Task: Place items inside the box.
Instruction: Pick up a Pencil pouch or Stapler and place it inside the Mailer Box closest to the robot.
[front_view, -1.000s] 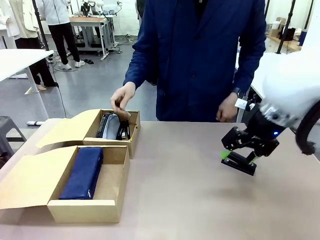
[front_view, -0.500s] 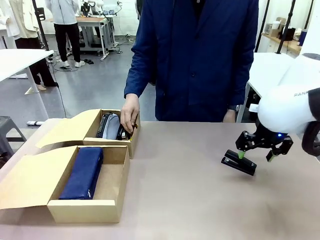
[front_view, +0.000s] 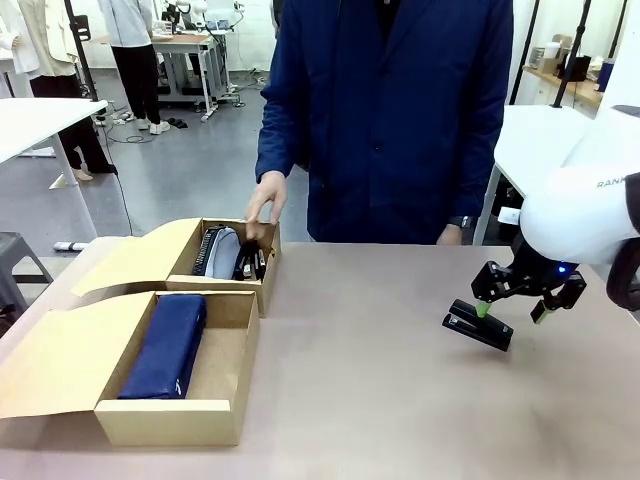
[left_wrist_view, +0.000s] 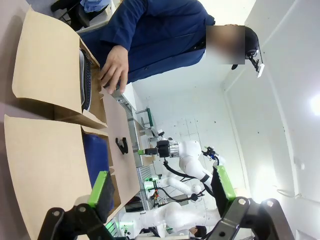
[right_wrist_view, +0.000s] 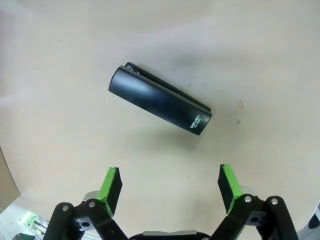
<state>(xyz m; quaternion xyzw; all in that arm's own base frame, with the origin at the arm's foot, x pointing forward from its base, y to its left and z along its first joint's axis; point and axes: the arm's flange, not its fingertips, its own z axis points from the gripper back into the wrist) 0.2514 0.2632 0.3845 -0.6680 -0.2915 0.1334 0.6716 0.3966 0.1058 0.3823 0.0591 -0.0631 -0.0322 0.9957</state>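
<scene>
Beige tabletop (front_view: 360, 400) carries a glossy black stapler (front_view: 478, 327) at the near right, lying with its jaws apart, with a small white "deli" mark at one end. The right gripper (front_view: 510, 311) hovers just above it, fingers spread apart, holding nothing. The left gripper (left_wrist_view: 162, 187) is likewise spread. At the left, a navy fabric zip pouch (front_view: 168, 345) lies in the near cardboard box (front_view: 225, 420), and a person's hand (front_view: 265, 197) is at the rim of the far cardboard box (front_view: 268, 285).

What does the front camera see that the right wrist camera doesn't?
Front: a navy pouch in the near box, and a person's hand at the far box. Right wrist: tiny white print on the stapler. Both: the stapler lying on the table by the open right gripper.
</scene>
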